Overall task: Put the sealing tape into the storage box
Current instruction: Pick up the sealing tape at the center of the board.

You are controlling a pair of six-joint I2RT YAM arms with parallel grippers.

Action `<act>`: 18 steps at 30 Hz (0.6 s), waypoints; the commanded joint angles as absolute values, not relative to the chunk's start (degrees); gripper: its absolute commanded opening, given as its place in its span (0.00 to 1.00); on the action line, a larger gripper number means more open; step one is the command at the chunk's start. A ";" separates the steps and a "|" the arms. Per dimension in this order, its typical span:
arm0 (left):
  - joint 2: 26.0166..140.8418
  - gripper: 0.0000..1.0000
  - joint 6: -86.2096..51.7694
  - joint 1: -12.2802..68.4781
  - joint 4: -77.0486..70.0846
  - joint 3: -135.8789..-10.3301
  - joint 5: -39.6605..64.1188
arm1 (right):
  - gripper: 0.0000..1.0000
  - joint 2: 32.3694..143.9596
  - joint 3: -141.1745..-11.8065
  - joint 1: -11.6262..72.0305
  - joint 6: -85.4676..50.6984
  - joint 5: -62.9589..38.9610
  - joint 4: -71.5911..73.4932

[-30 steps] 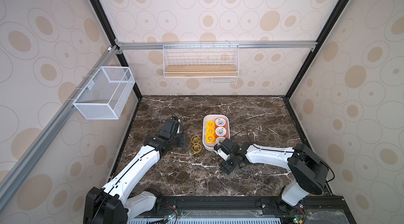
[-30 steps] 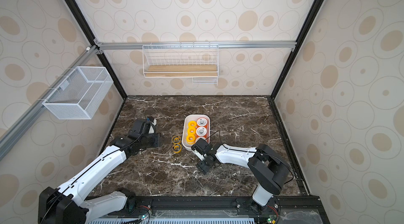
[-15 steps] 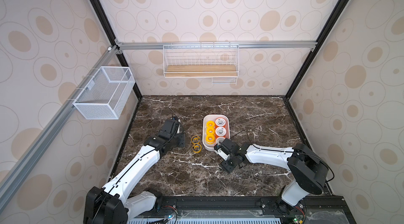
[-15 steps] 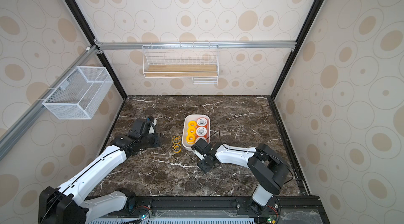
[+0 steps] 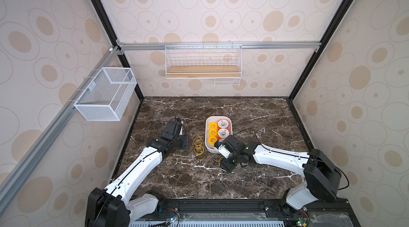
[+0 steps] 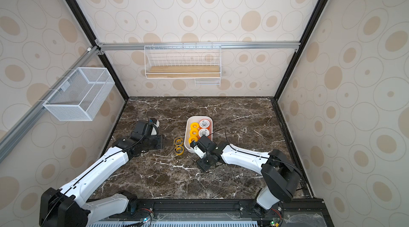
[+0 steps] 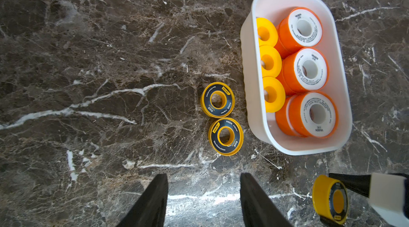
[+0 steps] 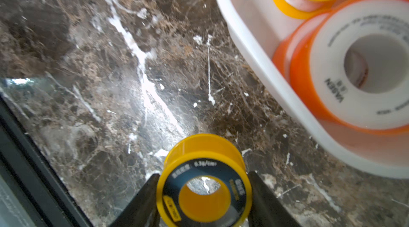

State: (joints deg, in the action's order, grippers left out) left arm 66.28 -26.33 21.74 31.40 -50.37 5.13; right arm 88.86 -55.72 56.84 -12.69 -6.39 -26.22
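The right arm [image 5: 278, 159] lies low over the table [image 5: 254, 108]. It reaches from the near right corner to the middle and ends just by the near end of the storage box [image 7: 249, 104]. The right claw [image 8: 203, 176] squeezes a yellow spool [image 8: 203, 150] with a dark ringed face, one finger on each side. The spool is on its edge. The left arm [image 5: 143, 161] reaches forward from the near left corner and bends down at the wrist. The left claw [image 7: 203, 176] has its fingers apart with nothing between them, over bare table. Two more ringed spools [image 7: 208, 104] lie flat, side by side, just beside the box. In the box sit three plain yellow spools [image 7: 278, 95] in a row, and orange spools [image 7: 287, 35] with white faces next to them.
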 commanded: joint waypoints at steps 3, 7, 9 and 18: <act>68.78 0.57 -27.63 21.45 26.38 -49.94 9.57 | 0.59 88.07 -60.31 56.49 -10.37 -10.46 -28.72; 72.97 0.56 -28.61 21.45 21.53 -50.23 13.67 | 0.59 88.80 -64.63 54.67 -9.07 -13.70 -30.11; 75.86 0.54 -29.31 21.47 19.73 -51.08 15.50 | 0.59 89.15 -66.95 53.52 -8.29 -15.26 -30.41; 84.66 0.48 -31.85 21.45 12.05 -52.73 23.10 | 0.58 95.32 -77.39 45.48 -6.24 -20.17 -32.26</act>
State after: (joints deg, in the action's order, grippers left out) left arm 83.44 -30.30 21.74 16.23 -50.09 19.25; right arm 92.86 -74.89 47.62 -7.62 -17.58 -29.71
